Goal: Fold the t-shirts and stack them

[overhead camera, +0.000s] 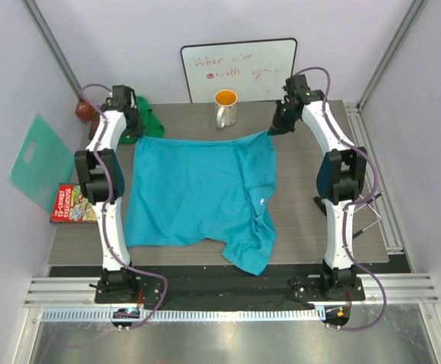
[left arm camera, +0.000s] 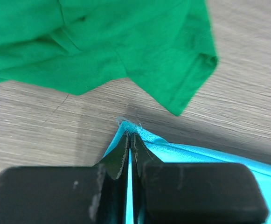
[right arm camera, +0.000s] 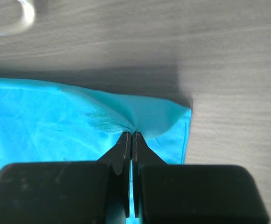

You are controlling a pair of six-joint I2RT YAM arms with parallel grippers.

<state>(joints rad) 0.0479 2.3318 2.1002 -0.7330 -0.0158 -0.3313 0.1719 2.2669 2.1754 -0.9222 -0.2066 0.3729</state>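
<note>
The mug (overhead camera: 225,108) is standing upright near the back of the table (overhead camera: 311,227), white outside and orange inside. The turquoise-blue t-shirt (overhead camera: 197,189) is lying spread out just in front of the mug, on the side toward the arms, and it is covering most of the middle of the table. Its back edge is running just in front of the mug, from one gripper to the other. The left gripper (left arm camera: 130,136) is sitting to the left of the mug, and its fingers are squeezing tight on the back left corner of the turquoise-blue t-shirt. The right gripper (right arm camera: 131,136) is sitting to the right of the mug, and its fingers are pinching the back right corner of the same shirt, with the cloth bunching up at the tips. The kelly green t-shirt (left arm camera: 102,46) is lying crumpled to the left of the mug, just past the left gripper. In the left wrist view, a strip of bare table is showing between it and the pinched blue corner. A whiteboard (overhead camera: 239,70) is leaning on the wall right behind the mug. Far to the left of the mug, a mint-teal plastic sheet (overhead camera: 42,161) is leaning on the side wall, and a book (overhead camera: 74,203) is lying just below it.
</note>
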